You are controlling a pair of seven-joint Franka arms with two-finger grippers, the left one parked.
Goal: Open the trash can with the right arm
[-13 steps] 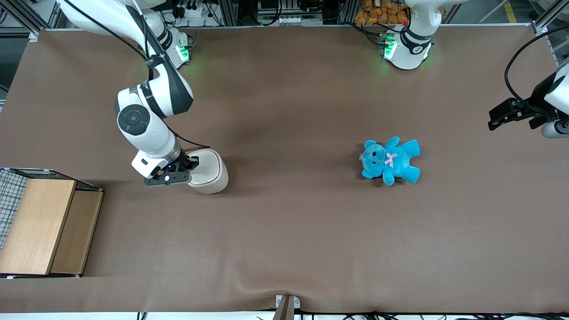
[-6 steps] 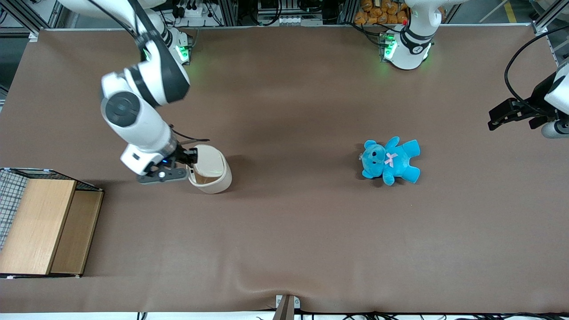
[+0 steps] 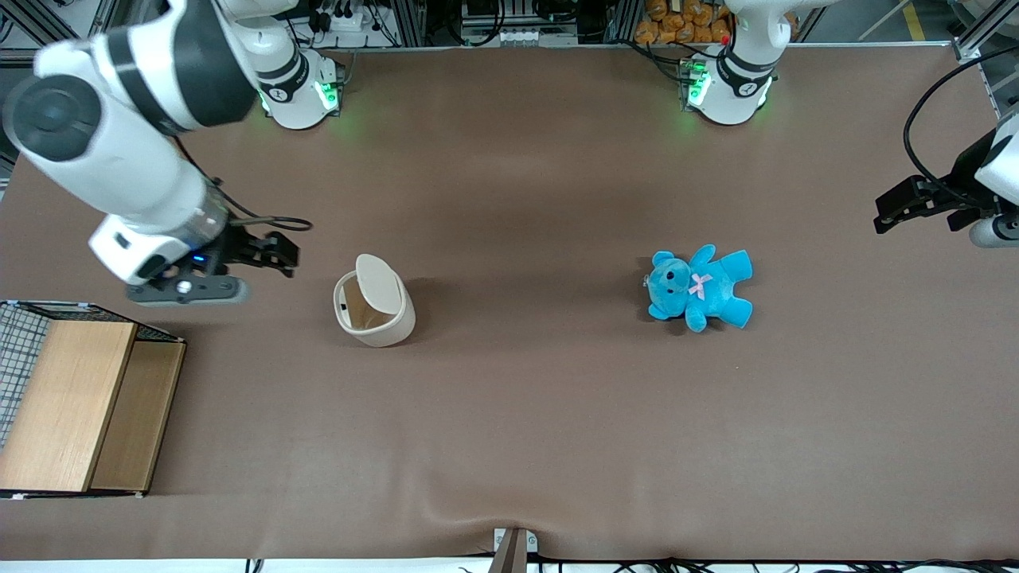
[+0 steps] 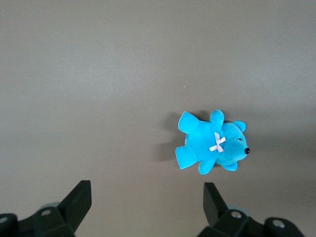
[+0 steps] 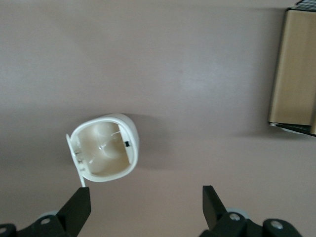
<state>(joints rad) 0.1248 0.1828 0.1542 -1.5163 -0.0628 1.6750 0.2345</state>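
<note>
Table (image 3: 557, 414): brown cloth surface, wide, carrying everything below.

Right arm (image 3: 119, 135): white with black bands, raised above the working arm's end of the table, well apart from the bin and not touching it.

Wooden box (image 3: 72, 406): at the working arm's end of the table, nearer the front camera than the arm's wrist; a wire mesh panel runs along its outer edge.

Trash can (image 3: 374, 306): small cream-white bin standing upright on the cloth, between the wooden box and the teddy, nearer the box. Its lid (image 3: 377, 282) stands up on its hinge, and the wrist camera looks straight down into the tan inside (image 5: 103, 153). By this the opening looks done.

Teddy (image 3: 699, 288): blue plush with a pink bow, lying flat, toward the parked arm's end, well apart from the bin.

Gripper (image 3: 267, 253): black, hanging above bare cloth beside the bin; fingers (image 5: 79, 210) spread wide, holding nothing.

Handling: the bin looks like thin, stiff, smooth plastic, light and empty, so likely to slide or tip under a sideways push. The lid is probably the weakest part at its hinge. Best hold, if any is needed: the lid's free edge, pinched lightly, or the rim wall.
</note>
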